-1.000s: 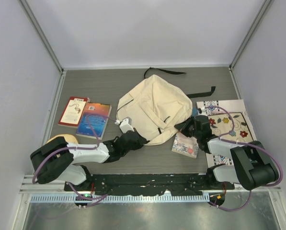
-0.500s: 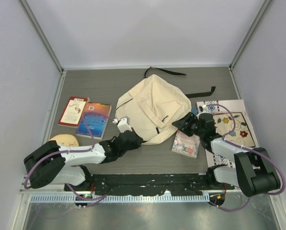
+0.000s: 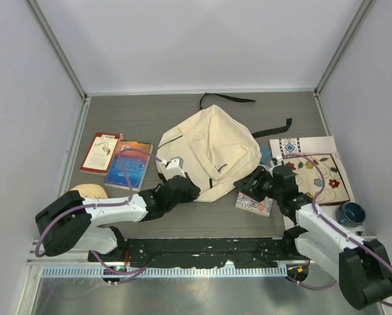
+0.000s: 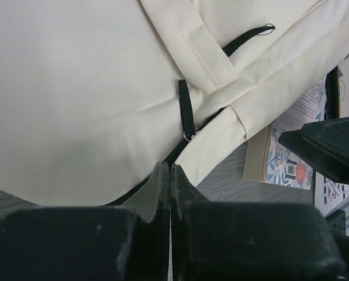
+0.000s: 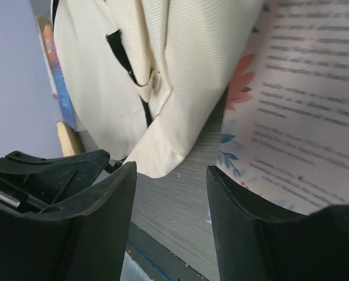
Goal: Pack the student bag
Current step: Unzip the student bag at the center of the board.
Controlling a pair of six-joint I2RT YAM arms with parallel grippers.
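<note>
The student bag (image 3: 209,147), cream fabric with black straps, lies flat in the middle of the table. My left gripper (image 3: 190,189) is at its near-left edge. In the left wrist view its jaws (image 4: 170,171) are pressed shut against the black zipper line at the bag's (image 4: 75,99) hem, and nothing shows between them. My right gripper (image 3: 246,186) is open at the bag's near-right corner, over a small floral book (image 3: 255,202). The right wrist view shows the bag's corner (image 5: 156,155) just beyond the open fingertips (image 5: 113,193), with the book's page (image 5: 303,88) to the right.
A red book (image 3: 100,152) and a blue book (image 3: 129,164) lie at the left, with a cream round object (image 3: 87,191) nearer me. A flower-patterned board (image 3: 314,172) and a dark blue cup (image 3: 348,213) are at the right. The bag's black straps (image 3: 225,98) trail towards the back.
My right gripper has gone from shut to open and moved nearer and left, onto the floral book; the blue cup is now uncovered. The left gripper stayed shut at the bag's edge.
</note>
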